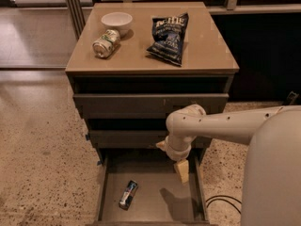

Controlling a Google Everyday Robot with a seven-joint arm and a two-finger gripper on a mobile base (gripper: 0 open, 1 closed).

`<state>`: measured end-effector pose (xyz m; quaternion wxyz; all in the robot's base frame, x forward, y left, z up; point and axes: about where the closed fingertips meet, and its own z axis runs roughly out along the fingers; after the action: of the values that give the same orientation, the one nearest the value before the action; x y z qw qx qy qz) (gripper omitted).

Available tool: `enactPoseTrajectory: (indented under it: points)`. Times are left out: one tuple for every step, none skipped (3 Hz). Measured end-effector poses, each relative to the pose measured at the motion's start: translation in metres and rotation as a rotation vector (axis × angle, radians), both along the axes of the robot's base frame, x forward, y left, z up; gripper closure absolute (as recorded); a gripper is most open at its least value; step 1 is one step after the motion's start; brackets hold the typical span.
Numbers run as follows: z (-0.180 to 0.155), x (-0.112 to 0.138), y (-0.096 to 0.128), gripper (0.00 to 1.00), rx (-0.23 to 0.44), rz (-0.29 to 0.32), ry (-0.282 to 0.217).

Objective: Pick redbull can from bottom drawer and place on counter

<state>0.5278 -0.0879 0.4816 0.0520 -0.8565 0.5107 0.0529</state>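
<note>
The redbull can (128,194), slim, silver and blue, lies on its side on the floor of the open bottom drawer (146,211), toward its left front. My gripper (181,171) hangs over the drawer's right side, above and to the right of the can, apart from it and holding nothing. The tan counter (207,51) tops the cabinet.
On the counter lie a fatter green-and-white can (106,43) on its side, a white bowl (116,20) behind it and a dark chip bag (169,38). The two upper drawers (141,105) stand slightly out. A black cable (225,200) lies on the floor at the right.
</note>
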Motion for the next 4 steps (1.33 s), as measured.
enactPoseTrajectory:
  points:
    - [-0.036, 0.020, -0.007, 0.00, -0.013, 0.085, -0.006]
    - [-0.064, 0.028, -0.001, 0.00, 0.028, 0.224, -0.022]
    - [-0.067, 0.026, -0.001, 0.00, 0.031, 0.285, -0.026]
    - [-0.066, 0.023, 0.000, 0.00, 0.014, 0.291, -0.032]
